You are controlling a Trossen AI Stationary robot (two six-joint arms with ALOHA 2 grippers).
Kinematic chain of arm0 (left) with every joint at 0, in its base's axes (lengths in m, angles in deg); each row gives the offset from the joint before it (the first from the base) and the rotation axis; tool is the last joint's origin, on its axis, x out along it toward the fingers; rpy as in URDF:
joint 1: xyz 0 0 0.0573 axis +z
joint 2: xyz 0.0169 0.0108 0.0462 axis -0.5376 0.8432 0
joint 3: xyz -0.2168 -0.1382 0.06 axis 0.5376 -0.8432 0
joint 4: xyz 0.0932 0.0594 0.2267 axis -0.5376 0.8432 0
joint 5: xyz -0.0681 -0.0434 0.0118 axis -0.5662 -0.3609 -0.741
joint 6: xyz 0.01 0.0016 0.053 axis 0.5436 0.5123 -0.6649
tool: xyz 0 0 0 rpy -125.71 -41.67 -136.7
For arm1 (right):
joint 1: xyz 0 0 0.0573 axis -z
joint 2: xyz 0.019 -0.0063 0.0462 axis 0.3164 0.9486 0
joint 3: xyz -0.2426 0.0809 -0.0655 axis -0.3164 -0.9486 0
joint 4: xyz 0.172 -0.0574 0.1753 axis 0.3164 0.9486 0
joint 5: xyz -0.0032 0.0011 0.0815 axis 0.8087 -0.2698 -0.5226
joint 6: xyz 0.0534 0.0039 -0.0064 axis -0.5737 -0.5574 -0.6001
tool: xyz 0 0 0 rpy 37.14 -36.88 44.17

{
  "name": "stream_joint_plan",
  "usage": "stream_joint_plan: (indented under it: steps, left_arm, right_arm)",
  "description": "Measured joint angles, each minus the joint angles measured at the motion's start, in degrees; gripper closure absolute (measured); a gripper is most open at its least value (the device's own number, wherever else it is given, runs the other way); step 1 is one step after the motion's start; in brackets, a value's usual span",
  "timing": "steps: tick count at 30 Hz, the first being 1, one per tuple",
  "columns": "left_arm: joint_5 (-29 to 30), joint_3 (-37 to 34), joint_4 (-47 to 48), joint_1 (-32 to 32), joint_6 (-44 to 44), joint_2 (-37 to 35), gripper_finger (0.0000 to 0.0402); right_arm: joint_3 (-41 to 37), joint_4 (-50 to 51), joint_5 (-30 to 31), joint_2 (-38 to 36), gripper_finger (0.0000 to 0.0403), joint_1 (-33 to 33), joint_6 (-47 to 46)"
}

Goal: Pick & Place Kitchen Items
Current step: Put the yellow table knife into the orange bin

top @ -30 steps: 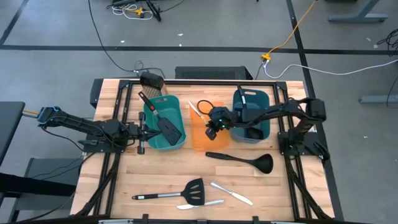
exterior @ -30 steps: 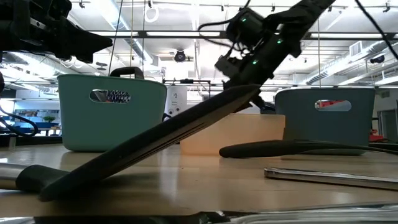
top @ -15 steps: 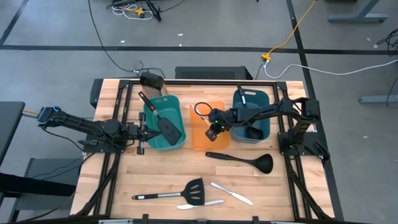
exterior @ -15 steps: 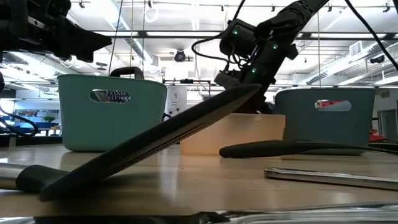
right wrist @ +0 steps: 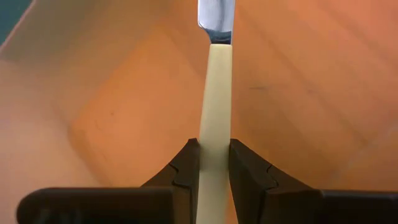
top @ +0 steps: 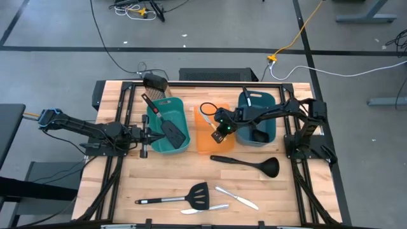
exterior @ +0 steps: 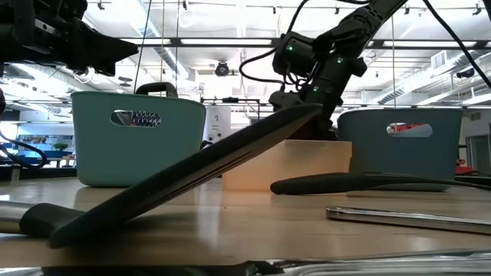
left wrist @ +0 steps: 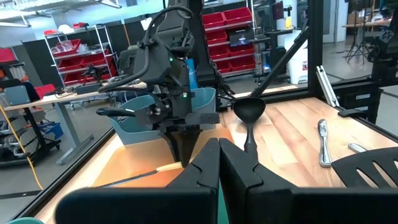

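Observation:
My right gripper [top: 219, 131] is over the orange bin [top: 205, 143], shut on the yellow-handled knife [right wrist: 215, 87], whose blade [right wrist: 215, 14] points on into the bin. My left gripper [top: 145, 137] is shut and empty beside the left teal bin [top: 159, 145], which holds a black slotted spatula [top: 169, 127]. A black ladle [top: 247, 164], a second black spatula [top: 178, 196] and two silver knives [top: 236, 197] [top: 205, 208] lie flat on the table. The other ladle is in the right teal bin. My right gripper pinches the knife's pale yellow handle [right wrist: 214, 134] between its two fingers [right wrist: 186, 165]. The knife runs on along the fingers, blade ahead, down into the orange bin. The blade's tip lies outside the wrist view, so whether it touches the bin floor cannot be told.
A second teal bin [top: 267, 102] stands right of the orange one. A dark object [top: 156, 82] sits at the table's far edge. Black frame rails [top: 121, 121] run along both table sides. Bare wood lies between the bins and the near utensils.
My right gripper has gone down toward the orange bin with the yellow-handled knife. The knife, which stuck out toward the far left a second ago, still shows in the high view.

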Motion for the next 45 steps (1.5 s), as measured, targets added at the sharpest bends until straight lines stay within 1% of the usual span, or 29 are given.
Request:
stream_joint_plan:
  steps: [9, 16, 21, 24, 27, 29, 33, 36, 41, 45]
  left_arm:
    - [0.0, 0.0, 0.0, -0.01, -0.09, 0.0, 0.0394]
    - [0.02, 0.0, 0.0, 0.01, -0.15, 0.0, 0.0394]
    - [0.02, 0.0, -0.02, 0.01, -0.22, 0.0, 0.0394]
    - [0.02, 0.0, -0.02, 0.02, -0.22, 0.0, 0.0394]
    - [0.02, 0.0, -0.02, 0.01, -0.22, 0.0, 0.0394]
    - [0.02, 0.0, -0.02, 0.0, -0.22, 0.0, 0.0394]
    - [0.02, 0.0, -0.02, 0.01, -0.69, 0.0, 0.0394]
    - [0.02, 0.0, -0.02, 0.02, -0.7, 0.0, 0.0394]
    - [0.01, 0.0, -0.04, 0.01, -0.7, 0.0, 0.0394]
    - [0.02, 0.0, -0.07, 0.02, -0.7, 0.0, 0.0394]
  right_arm:
    - [-0.02, -0.18, 1.25, 0.58, 0.0335, 0.66, 1.13]
    - [-0.02, -2.35, 0.51, 0.58, 0.0334, 0.55, 5.33]
    - [0.15, -3.04, -0.11, 0.58, 0.0333, 0.38, 2.83]
    - [2.01, -0.18, 0.04, 0.6, 0.0333, 0.34, 2.56]
    - [6.02, 7.26, 4.35, 0.6, 0.0333, -0.33, 3.1]
    - [9.51, 12.79, 4.75, 0.62, 0.0335, -0.6, 4.12]
    - [15.49, 19.96, 4.89, 0.6, 0.0337, -0.67, 5.33]
    - [18.59, 22.84, 5.07, 1.16, 0.0337, -0.67, 7.66]
    - [23.49, 27.41, 3.84, 6.53, 0.0337, -0.83, 15.79]
    - [28.91, 38.09, 6.5, 13.59, 0.0337, -1.17, 17.36]
